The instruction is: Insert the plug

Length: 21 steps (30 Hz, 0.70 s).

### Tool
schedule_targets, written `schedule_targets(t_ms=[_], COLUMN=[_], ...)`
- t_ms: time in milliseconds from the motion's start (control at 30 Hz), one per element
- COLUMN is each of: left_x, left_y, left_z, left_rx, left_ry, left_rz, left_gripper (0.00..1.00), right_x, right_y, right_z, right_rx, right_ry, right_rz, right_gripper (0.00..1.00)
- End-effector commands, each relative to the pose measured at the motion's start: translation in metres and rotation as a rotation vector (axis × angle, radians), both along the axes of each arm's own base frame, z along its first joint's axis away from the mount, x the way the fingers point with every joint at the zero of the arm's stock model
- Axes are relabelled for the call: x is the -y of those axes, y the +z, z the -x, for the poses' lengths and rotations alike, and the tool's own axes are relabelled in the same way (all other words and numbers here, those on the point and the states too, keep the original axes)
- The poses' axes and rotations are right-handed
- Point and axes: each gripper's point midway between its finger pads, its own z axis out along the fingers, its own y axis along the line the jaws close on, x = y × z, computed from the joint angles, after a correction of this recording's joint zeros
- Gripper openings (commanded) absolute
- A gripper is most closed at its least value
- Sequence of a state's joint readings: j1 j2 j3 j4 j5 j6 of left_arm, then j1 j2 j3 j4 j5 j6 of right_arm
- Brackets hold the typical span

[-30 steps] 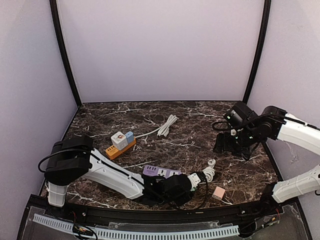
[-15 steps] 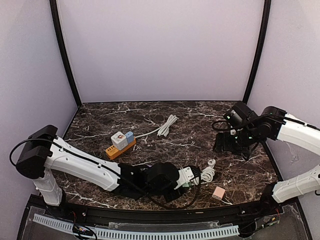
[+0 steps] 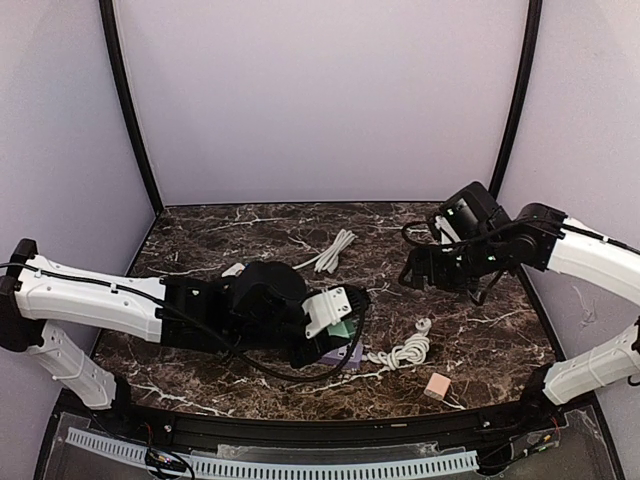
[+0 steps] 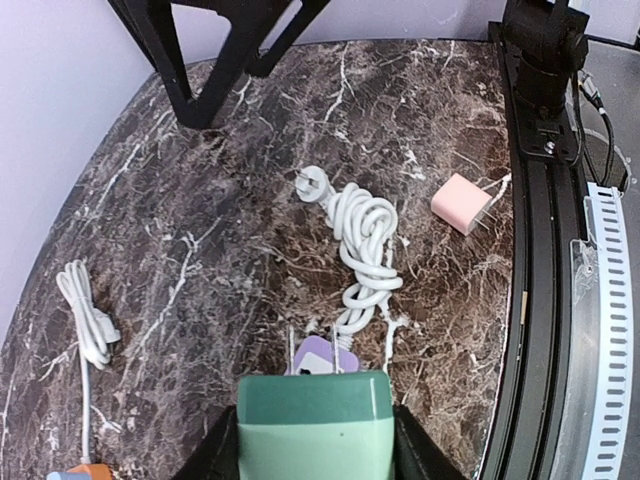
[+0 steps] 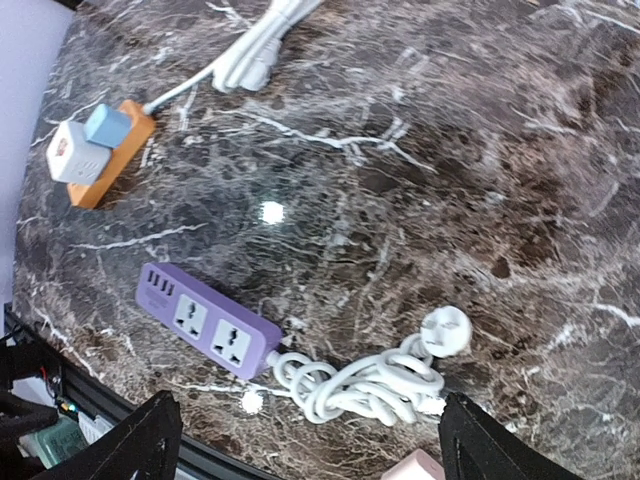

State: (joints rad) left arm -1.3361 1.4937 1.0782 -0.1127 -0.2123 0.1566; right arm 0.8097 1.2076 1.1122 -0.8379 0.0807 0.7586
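By the table's [image 5: 450, 150] near edge, power strip [image 5: 207, 333]

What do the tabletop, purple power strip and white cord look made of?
Tabletop: dark stone or marble-print laminate, glossy; white veins, lamp glare.
Power strip: smooth moulded plastic, likely.
Cord: flexible rubbery sheath, coiled in soft loops.

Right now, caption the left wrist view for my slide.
Left gripper holds a green plug over the end of the purple power strip; coiled white cord and pink charger lie beyond.
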Motion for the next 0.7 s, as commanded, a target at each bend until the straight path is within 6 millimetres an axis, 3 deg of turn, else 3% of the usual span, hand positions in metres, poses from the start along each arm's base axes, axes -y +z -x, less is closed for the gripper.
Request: schedule_targets(t_ms=[0, 133, 333, 667], left_x=[-0.024, -0.036, -0.045, -0.042], left_y=[0.039, 0.062, 0.085, 0.091], left_z=[-0.004, -0.004, 0.004, -0.012], left_rx=[0.066, 0.097, 0.111, 0.103], left_ry=[-0.010, -0.039, -0.122, -0.124], left_rz=[0.033, 0.078, 0.127, 0.129], left_gripper=[0.01, 0.01, 0.01, 0.01], right_x=[-0.043, -0.073, -0.116, -0.139], right_y=[0.044, 0.069, 0.097, 0.135], right_z=[-0.007, 0.001, 0.032, 0.061], right_rx=[0.104, 0.132, 0.069, 0.000], right_ry=[0.181, 0.327, 0.587, 0.779], right_rz=[-0.180, -0.311, -0.543, -0.789], right_gripper=[0.89, 0.89, 0.89, 0.84])
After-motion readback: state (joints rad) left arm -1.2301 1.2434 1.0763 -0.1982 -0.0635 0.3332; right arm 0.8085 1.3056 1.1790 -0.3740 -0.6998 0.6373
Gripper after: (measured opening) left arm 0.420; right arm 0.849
